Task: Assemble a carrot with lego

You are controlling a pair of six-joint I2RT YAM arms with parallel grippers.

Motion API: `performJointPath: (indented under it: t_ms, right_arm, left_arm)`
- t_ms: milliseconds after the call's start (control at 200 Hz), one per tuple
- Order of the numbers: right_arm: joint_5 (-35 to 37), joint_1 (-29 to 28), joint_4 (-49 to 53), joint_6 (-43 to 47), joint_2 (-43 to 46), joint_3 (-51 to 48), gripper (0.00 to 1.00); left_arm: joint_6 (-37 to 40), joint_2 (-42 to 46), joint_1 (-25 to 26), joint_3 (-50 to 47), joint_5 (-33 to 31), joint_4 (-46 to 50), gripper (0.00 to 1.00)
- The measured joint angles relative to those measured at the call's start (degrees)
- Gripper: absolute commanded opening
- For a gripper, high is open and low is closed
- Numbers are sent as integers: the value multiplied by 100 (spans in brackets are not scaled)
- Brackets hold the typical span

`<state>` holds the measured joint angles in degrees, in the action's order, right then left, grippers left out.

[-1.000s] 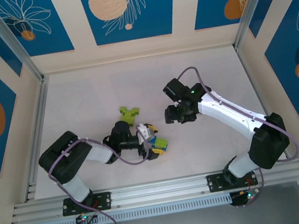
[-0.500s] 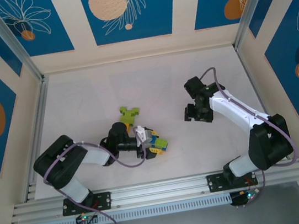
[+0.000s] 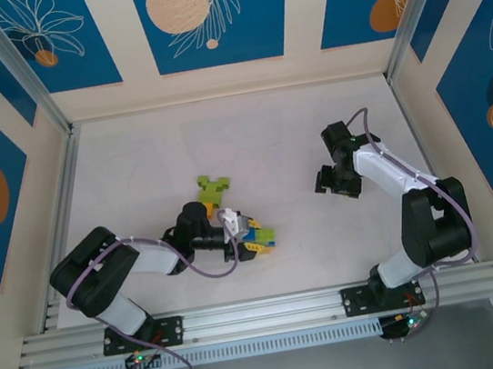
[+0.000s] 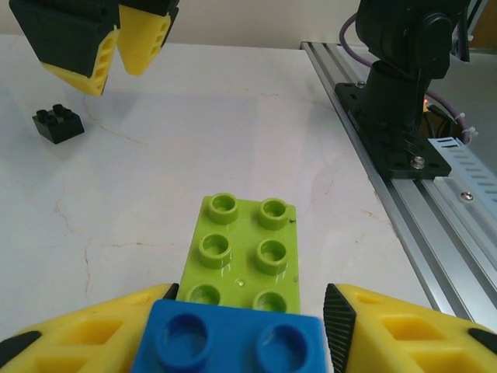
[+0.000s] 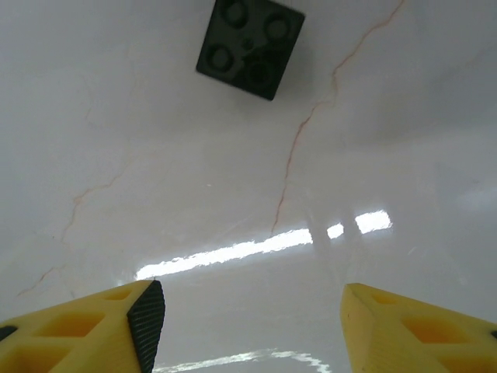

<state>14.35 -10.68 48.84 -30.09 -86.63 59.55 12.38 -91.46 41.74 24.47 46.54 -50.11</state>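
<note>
Here, the left pincer [image 4: 250, 311] is closing on a small blue studded plastic brick [image 4: 229, 340], with its yellow fingers [image 4: 85, 326] at the brick's two sides. The blue brick sits on top of the near end of a lime-green studded plastic brick [image 4: 242, 250], which sits above the white marbled counter [image 3: 151, 161] and points away from the pincer. In the overhead view this pair lies low and left of centre, near the front edge of the counter. A separate lime-green lego cluster of irregular shape [image 3: 213, 187] rests just beyond the left arm's wrist, apart from that pair.

The right pincer [image 5: 250, 294] is released, its jaws spread wide with bare counter between them. It hangs above the right half of the counter, well apart from the left pincer. A tiny black studded plastic brick [image 5: 250, 47] lies on the counter ahead of its fingertips, outside the gap and touching neither finger. Seen from the left wrist, that black brick [image 4: 58, 123] sits alone on the counter just below the right pincer's yellow fingers [image 4: 144, 35].

A grooved aluminium rail [image 4: 404, 194] runs along the counter's near edge and carries the right arm's black base [image 4: 400, 85].
</note>
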Motion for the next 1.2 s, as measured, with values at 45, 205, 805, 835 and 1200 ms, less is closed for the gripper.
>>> performJointPath:
  t_ms: [45,205,805,835,1200]
  right_arm:
    - [-4,105,-31,35,-94,35,63]
    - [-20,339,-184,136,-527,223,63]
    - [-407,713,-752,118,-1620,929,55]
    - [-413,713,-748,118,-1639,966,55]
    - [-483,713,-765,118,-1958,1165,47]
  left_arm:
    - [-2,0,0,0,-2,13,47]
    - [15,0,0,0,0,85,42]
    - [68,0,0,17,-2,133,39]
    - [81,0,0,20,-2,133,39]
    - [127,0,0,22,-2,151,39]
